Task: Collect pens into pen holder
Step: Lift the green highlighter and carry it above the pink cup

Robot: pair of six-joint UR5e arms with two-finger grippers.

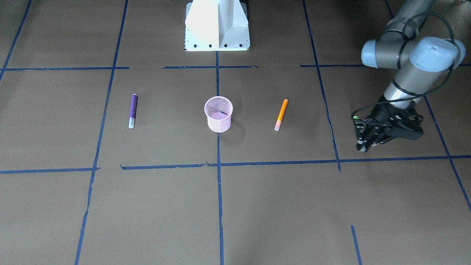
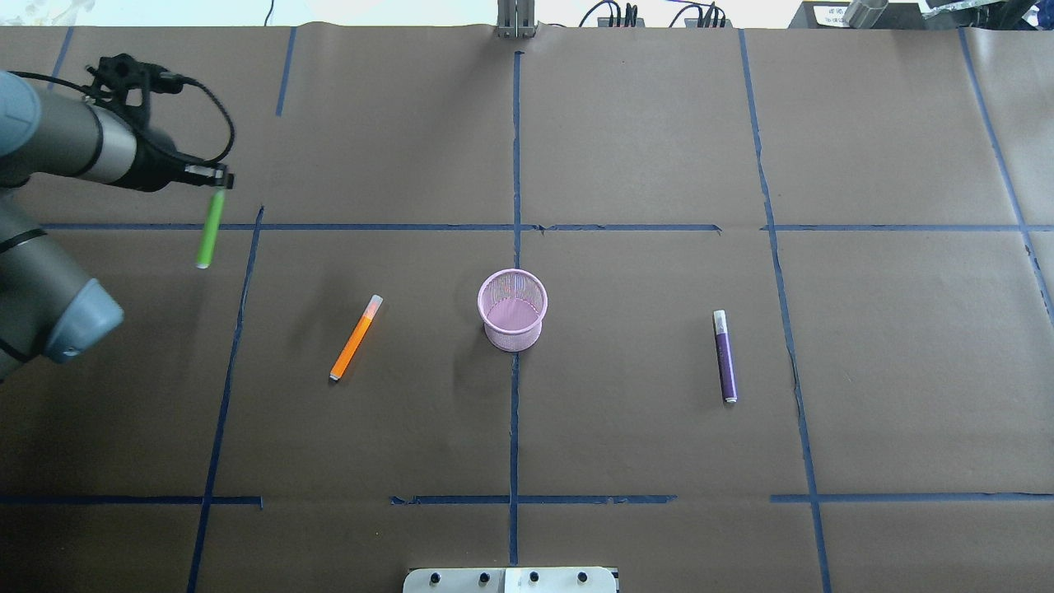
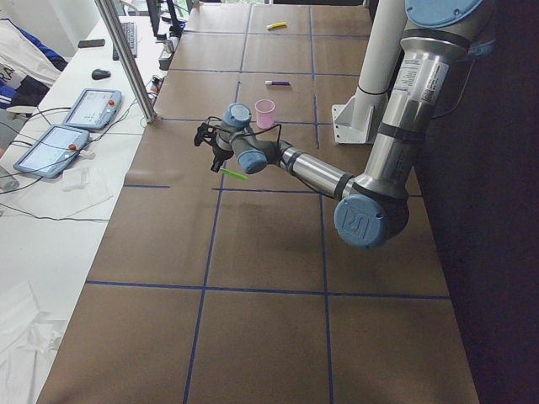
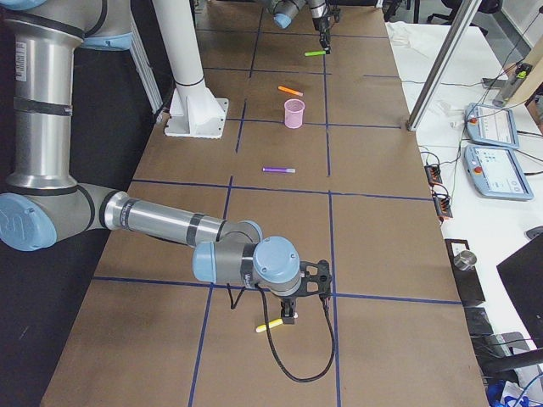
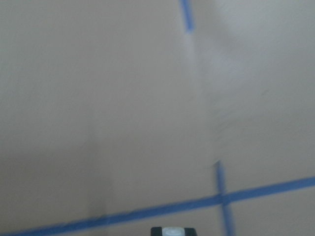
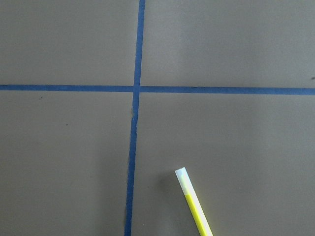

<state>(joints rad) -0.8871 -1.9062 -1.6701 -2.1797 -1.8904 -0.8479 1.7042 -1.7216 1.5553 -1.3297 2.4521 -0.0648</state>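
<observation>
with the left end effector (image 2: 219, 183) pinched on one end of the green pen (image 2: 207, 232), out at the left end of the bench (image 2: 626, 132) and farther away than the pen holder (image 2: 512, 310), carry rightward and a little nearer. holder standing upright at the middle, seemingly empty. pen perhaps not yet clear of the bench, hard to tell, so lift first, high enough to pass over the orange pen (image 2: 356, 338) lying between and over the holder's rim. held by an end, so likely to swing or slip: move steadily, tip the free end downward, centre it above the mouth, lower partway in, then release. purple pen (image 2: 725, 356) lying right of the holder, untouched. right end effector (image 4: 289, 319) hovering well above a yellow pen (image 6: 194, 204) at the right end of the bench; cannot tell if wide or narrow.
</observation>
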